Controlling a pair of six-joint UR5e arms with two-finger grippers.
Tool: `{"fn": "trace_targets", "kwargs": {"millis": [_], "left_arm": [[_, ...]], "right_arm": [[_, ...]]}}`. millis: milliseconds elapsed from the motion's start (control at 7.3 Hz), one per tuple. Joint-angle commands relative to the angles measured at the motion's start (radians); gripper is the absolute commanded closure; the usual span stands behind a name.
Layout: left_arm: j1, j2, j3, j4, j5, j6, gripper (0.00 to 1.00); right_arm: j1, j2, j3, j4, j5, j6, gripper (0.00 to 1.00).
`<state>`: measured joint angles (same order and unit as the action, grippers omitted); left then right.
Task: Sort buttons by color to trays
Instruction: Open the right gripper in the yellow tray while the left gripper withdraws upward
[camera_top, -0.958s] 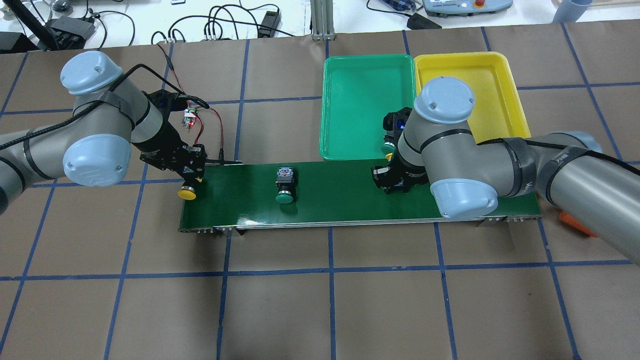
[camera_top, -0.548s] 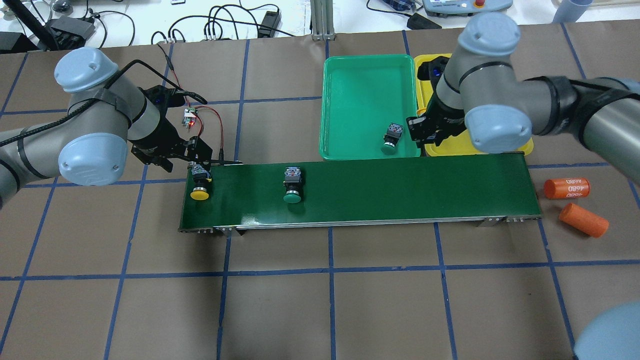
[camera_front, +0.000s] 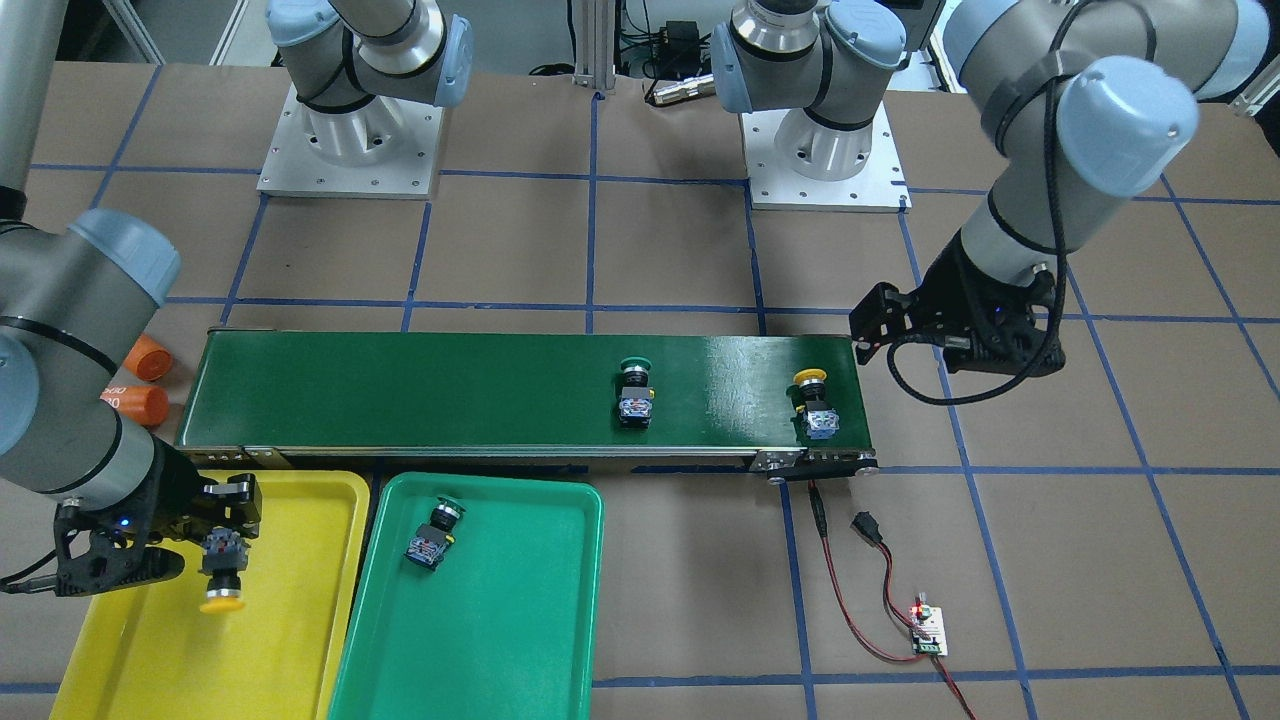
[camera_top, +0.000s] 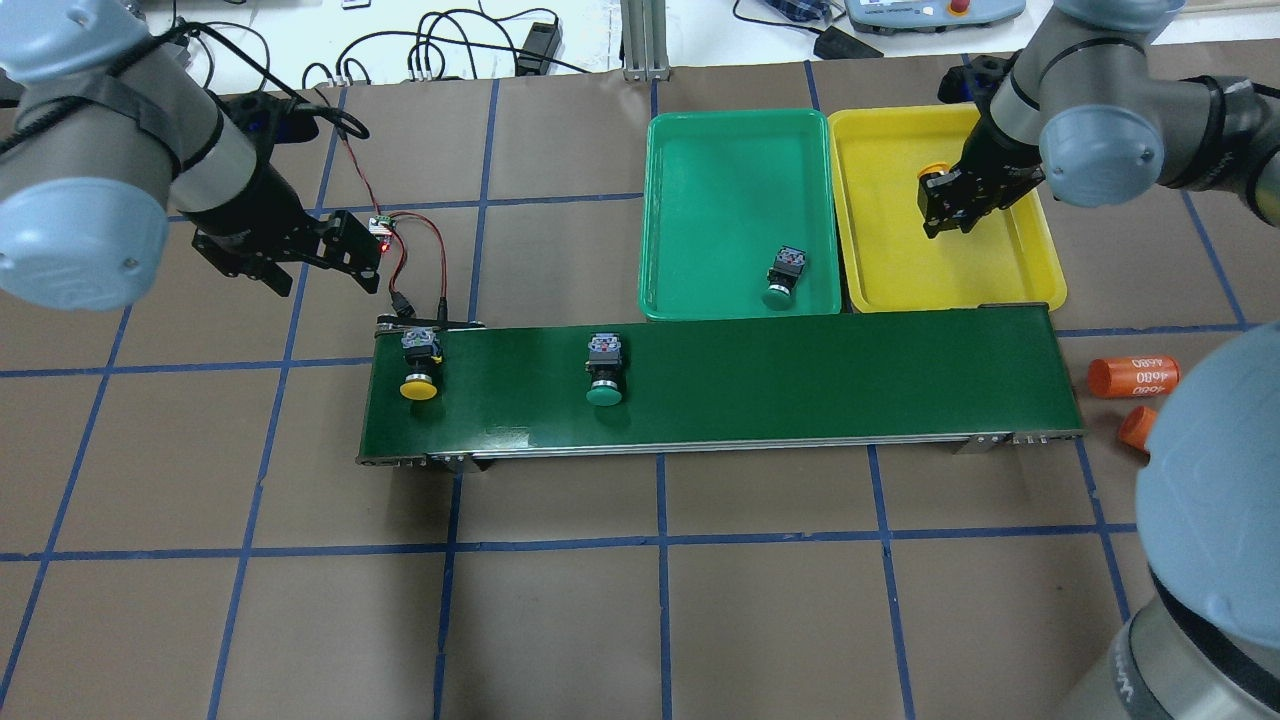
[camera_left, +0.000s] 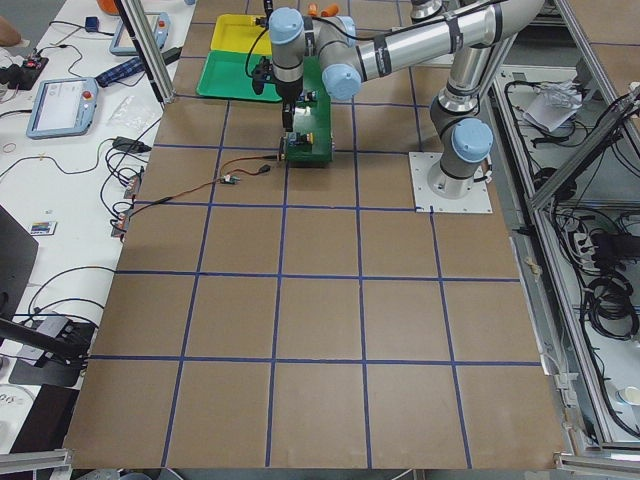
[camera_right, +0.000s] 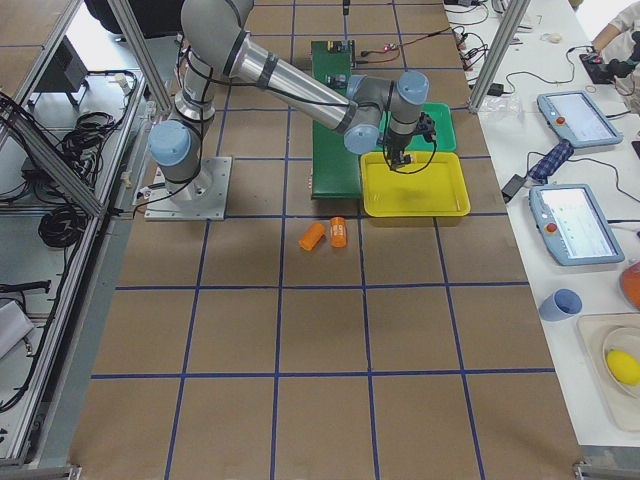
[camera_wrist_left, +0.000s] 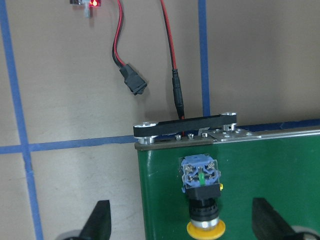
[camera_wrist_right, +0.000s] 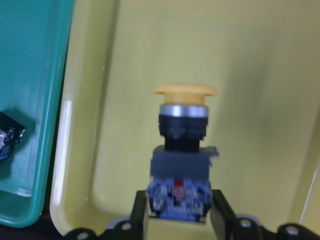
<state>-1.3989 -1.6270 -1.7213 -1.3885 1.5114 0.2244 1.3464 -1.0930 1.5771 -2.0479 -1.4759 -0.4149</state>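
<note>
My right gripper (camera_top: 941, 203) is shut on a yellow-capped button (camera_wrist_right: 181, 150) and holds it over the yellow tray (camera_top: 890, 255); this also shows in the front-facing view (camera_front: 222, 578). My left gripper (camera_top: 360, 252) is open and empty, off the belt's left end. Its fingers (camera_wrist_left: 98, 222) frame a second yellow button (camera_top: 418, 372) lying on the belt. A green button (camera_top: 604, 376) lies mid-belt. Another green button (camera_top: 783, 277) lies in the green tray (camera_top: 720, 150).
The long dark-green conveyor belt (camera_top: 800, 380) runs in front of both trays. Two orange cylinders (camera_top: 1133, 376) lie off its right end. A small circuit board (camera_top: 380, 228) with red wires lies by my left gripper. My right arm's elbow fills the overhead view's lower right.
My right gripper has carried the yellow button from the trays' near edge to over the yellow tray. My left gripper has let go of the other yellow button and drawn back. Both belt buttons moved right.
</note>
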Motion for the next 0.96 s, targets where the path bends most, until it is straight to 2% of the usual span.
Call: {"fn": "trace_targets", "kwargs": {"millis": [0,137,411,822], "left_arm": [[-0.002,0.108,0.197,-0.33,0.033,-0.064,0.0],[-0.014,0.127,0.222,-0.413,0.05,-0.129,0.0],[-0.057,0.104,0.223,-0.403,0.052,-0.135,0.0],[-0.057,0.104,0.206,-0.359,0.058,-0.131,0.0]], "right_arm": [[-0.018,-0.008,0.0,0.062,0.005,-0.021,0.0],[-0.009,-0.045,0.001,0.13,0.005,-0.016,0.0],[0.051,-0.152,0.039,0.225,0.0,0.034,0.0],[0.129,-0.269,0.211,0.206,-0.001,0.119,0.0]]}}
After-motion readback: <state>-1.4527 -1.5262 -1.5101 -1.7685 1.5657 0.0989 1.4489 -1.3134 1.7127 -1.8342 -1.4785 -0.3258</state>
